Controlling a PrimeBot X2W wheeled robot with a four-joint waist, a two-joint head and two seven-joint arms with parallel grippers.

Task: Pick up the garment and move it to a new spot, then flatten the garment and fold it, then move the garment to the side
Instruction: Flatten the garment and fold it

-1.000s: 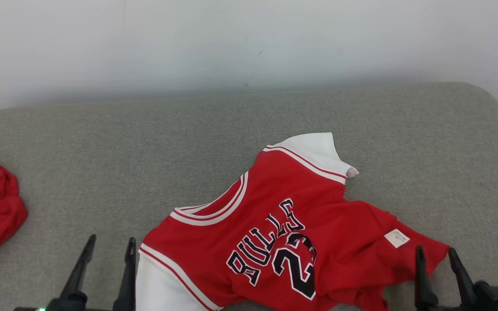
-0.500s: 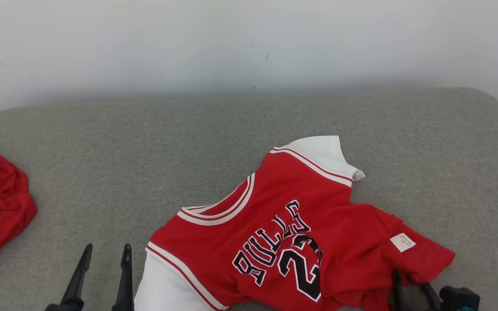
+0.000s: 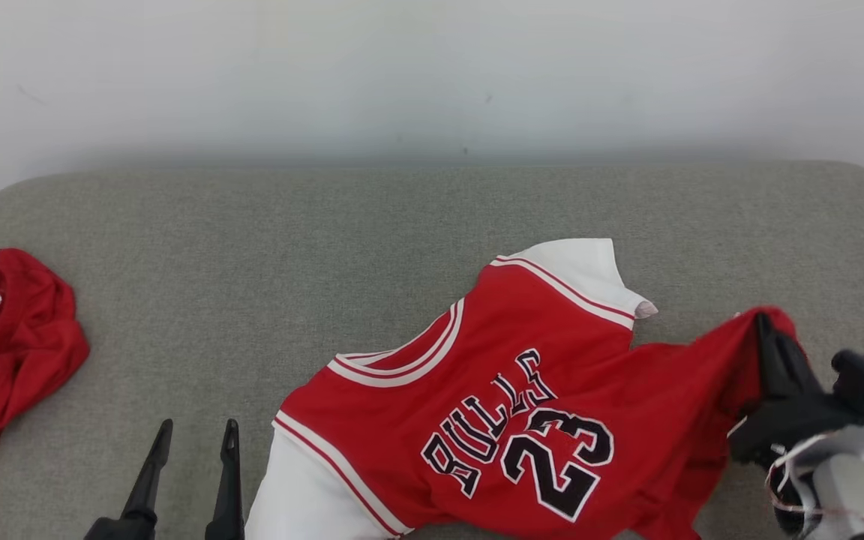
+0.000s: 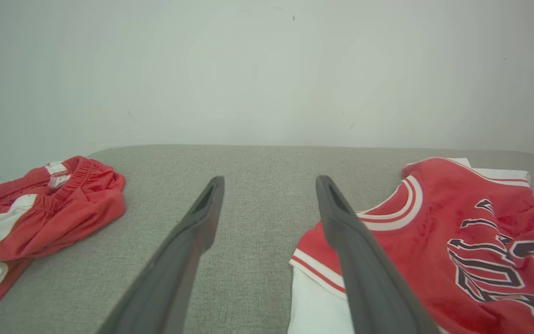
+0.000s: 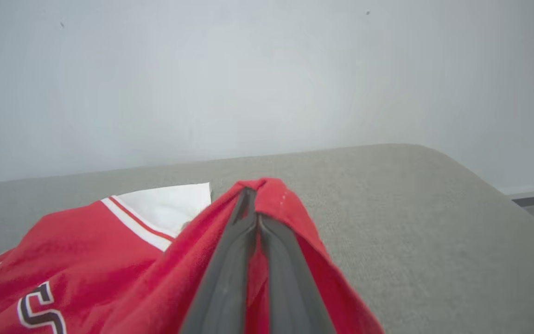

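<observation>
The garment (image 3: 522,390) is a red jersey with white sleeves and "BULLS 23" on it, lying mostly flat on the grey cushion (image 3: 327,247). My right gripper (image 3: 763,324) is shut on the jersey's right hem and holds that corner raised off the cushion, the cloth draped over the fingers. In the right wrist view the closed fingers (image 5: 251,192) pinch red fabric of the garment (image 5: 86,250). My left gripper (image 3: 198,427) stands open just left of the jersey's near white sleeve, holding nothing. The left wrist view has its fingers (image 4: 270,181) spread beside the garment (image 4: 457,232).
A crumpled pair of red and white shorts (image 3: 4,345) lies at the cushion's far left, also seen as the shorts (image 4: 40,208). A pale wall (image 3: 432,75) rises behind. The cushion rounds off at its right edge (image 5: 480,185).
My right gripper has shut on the jersey's right hem and lifted it up and away from the cushion. The head camera has shifted slightly. My left gripper stays open.
</observation>
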